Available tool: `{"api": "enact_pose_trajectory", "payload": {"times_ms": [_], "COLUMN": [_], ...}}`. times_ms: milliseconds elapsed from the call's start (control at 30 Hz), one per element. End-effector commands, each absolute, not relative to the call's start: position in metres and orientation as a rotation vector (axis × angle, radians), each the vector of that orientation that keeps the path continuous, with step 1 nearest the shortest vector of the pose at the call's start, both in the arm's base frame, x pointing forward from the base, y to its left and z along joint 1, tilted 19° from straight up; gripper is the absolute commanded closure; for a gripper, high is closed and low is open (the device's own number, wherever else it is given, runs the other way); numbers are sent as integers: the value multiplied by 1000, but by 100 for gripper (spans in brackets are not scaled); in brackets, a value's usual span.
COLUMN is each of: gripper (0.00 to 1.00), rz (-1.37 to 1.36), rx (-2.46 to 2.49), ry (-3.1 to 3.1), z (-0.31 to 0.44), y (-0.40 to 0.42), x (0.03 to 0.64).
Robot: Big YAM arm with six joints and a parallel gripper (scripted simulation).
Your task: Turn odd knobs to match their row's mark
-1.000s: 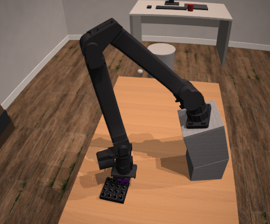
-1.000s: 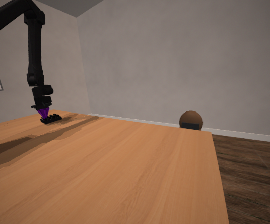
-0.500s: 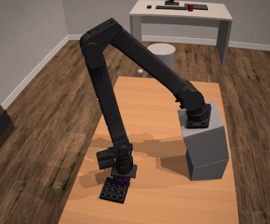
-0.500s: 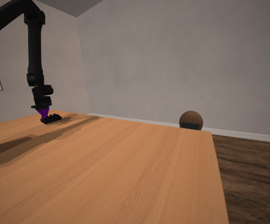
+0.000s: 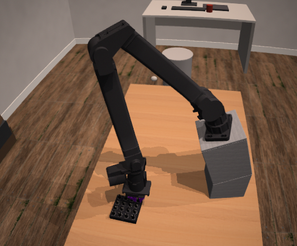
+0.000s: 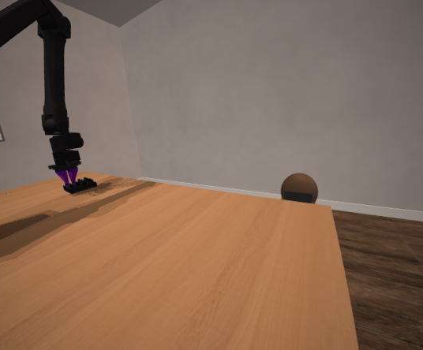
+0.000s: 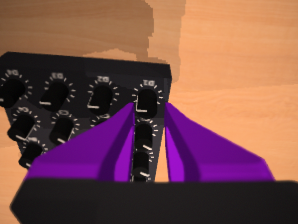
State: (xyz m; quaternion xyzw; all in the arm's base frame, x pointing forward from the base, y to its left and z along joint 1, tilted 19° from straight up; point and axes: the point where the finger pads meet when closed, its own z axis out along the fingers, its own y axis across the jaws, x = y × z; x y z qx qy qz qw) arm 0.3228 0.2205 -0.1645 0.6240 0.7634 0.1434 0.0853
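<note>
Black and studded with sixteen knobs, the knob box (image 5: 126, 209) stands flat on the wooden table (image 5: 178, 221), near the table's left edge in the top view and well apart from the grey pedestal (image 5: 228, 166) that carries the arm (image 5: 117, 111). The arm reaches down over the box with its hand (image 7: 149, 111) pointing nearly straight down at the box's edge nearest the pedestal.

From the wrist view, the two purple fingers stand a narrow way apart, one on each side of the corner knob (image 7: 147, 100) at the far right of the box. The fingertips lie beside that knob with slivers of gap showing, so the hand grips nothing. That knob's white line runs down toward the camera and ends in a short foot to the right. Two more knobs of the same column show in the slot between the fingers.

In the exterior view the fingertips reach down to the level of the knobs (image 6: 84, 181).
</note>
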Motion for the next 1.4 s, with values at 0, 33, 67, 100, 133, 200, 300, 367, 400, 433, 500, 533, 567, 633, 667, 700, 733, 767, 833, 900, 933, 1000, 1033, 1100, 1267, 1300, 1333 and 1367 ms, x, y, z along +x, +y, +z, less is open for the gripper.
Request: {"api": "enact_pose_trajectory", "payload": {"times_ms": [0,33,67,100,133,200,300,367,400,433,500,533,567,633,667,700,733,767,833,900,933,1000,1033,1100,1267,1300,1333,1367], "gripper": [81,81,81,81,81,81,81,81,81,81,81,81,81,81,81,81,81,81,81,81,81,81,81,81,81,81,81,81], "rz": [392,392,392,392,392,392,394,390,383,399,420,421,422,423,424,425,425,425,422,422,423,424,426,432,438,438,438,438], "rx": [1889,1889,1889,1889,1889,1889,1889,1889,1891,1888,1882,1879,1876,1870,1866,1865,1864,1864,1865,1865,1865,1865,1865,1864,1866,1866,1866,1866], "ry": [2262,2262,2262,2262,2262,2262,2262,2263,2265,2261,2258,2260,2262,2268,2272,2273,2273,2273,2273,2273,2273,2273,2272,2271,2267,2267,2267,2267], "z": [-171,-171,-171,-171,-171,-171,-171,-171,-171,-165,-156,-154,-152,-147,-144,-141,-139,-139,-136,-132,-130,-126,-125,-123,-123,-123,-123,-123], "y": [212,212,212,212,212,212,213,212,211,213,215,216,216,218,219,219,219,219,218,217,217,217,217,219,219,219,219,219], "x": [319,319,319,319,319,319,319,319,317,319,319,318,317,315,313,312,311,311,310,308,308,307,308,309,311,311,311,311]}}
